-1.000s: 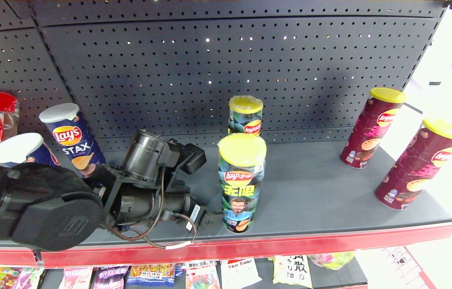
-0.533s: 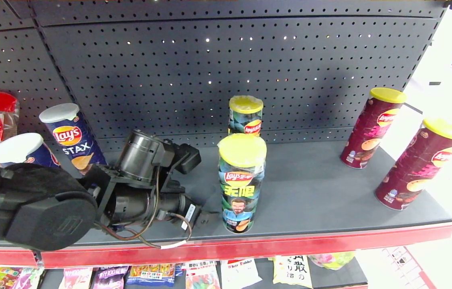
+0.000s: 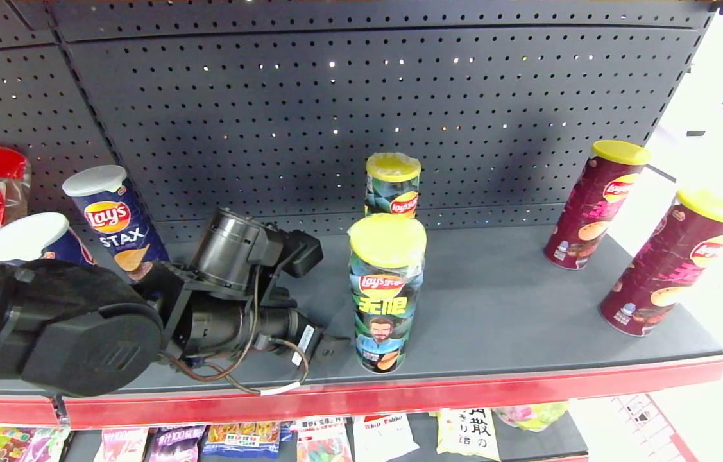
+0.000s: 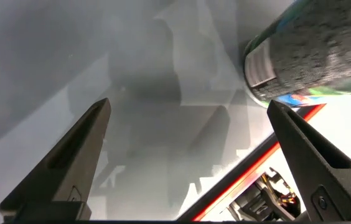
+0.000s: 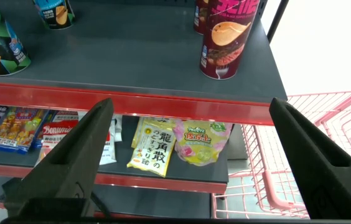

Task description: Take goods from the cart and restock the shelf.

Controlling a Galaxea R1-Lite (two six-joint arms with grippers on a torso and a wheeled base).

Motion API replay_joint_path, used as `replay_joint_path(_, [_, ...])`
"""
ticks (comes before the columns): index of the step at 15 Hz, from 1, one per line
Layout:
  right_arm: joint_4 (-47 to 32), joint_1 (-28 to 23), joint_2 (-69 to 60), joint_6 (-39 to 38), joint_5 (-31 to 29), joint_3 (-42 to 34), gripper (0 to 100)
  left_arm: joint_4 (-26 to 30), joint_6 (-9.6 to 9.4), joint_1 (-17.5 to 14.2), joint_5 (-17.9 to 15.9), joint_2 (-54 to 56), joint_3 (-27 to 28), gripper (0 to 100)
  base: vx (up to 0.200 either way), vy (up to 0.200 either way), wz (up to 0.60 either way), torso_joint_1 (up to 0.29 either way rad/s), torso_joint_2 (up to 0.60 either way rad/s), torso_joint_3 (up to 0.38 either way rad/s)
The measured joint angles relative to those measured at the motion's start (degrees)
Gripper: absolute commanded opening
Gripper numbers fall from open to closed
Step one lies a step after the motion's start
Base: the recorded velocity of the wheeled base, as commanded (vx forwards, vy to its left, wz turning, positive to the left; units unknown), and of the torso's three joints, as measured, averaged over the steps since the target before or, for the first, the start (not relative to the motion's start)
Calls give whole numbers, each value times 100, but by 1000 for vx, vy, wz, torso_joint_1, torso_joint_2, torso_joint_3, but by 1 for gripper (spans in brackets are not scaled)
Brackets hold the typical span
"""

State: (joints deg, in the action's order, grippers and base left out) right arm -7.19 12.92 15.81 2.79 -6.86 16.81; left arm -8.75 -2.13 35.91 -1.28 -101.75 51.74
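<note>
Head camera looks forward and down on the shelf [image 3: 496,308]; left wrist camera sits close above its board, right wrist camera farther out, facing its front edge — all three share the front green can [image 3: 387,295]

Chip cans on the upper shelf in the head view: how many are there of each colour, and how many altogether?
Blue cans, white lids: 2
Green cans, yellow lids: 2
Maroon cans, yellow lids: 2
Total: 6
</note>
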Motion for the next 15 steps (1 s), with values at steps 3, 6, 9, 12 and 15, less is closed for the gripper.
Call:
replay_joint_path(3, [-2, -5, 0, 0, 0, -2, 100, -5, 11, 16, -27, -21, 5, 100, 0, 0, 0, 0, 0, 0])
replay_joint_path(6, [0, -2, 0, 0, 0, -2, 100, -6, 13, 22, -41, -32, 9, 100, 0, 0, 0, 0, 0, 0])
replay_joint_path(9, [-2, 0, 0, 0, 0, -2, 100, -22, 20, 33, -46, -65, 41, 100, 0, 0, 0, 0, 0, 0])
replay_joint_path(12, [-2, -2, -2, 0, 0, -2, 100, -30, 50, 71, -46, -105, 105, 100, 0, 0, 0, 0, 0, 0])
replay_joint_path(15, [-2, -5, -2, -1, 0, -2, 100, -33, 55, 105, -46, -130, 134, 100, 0, 0, 0, 0, 0, 0])
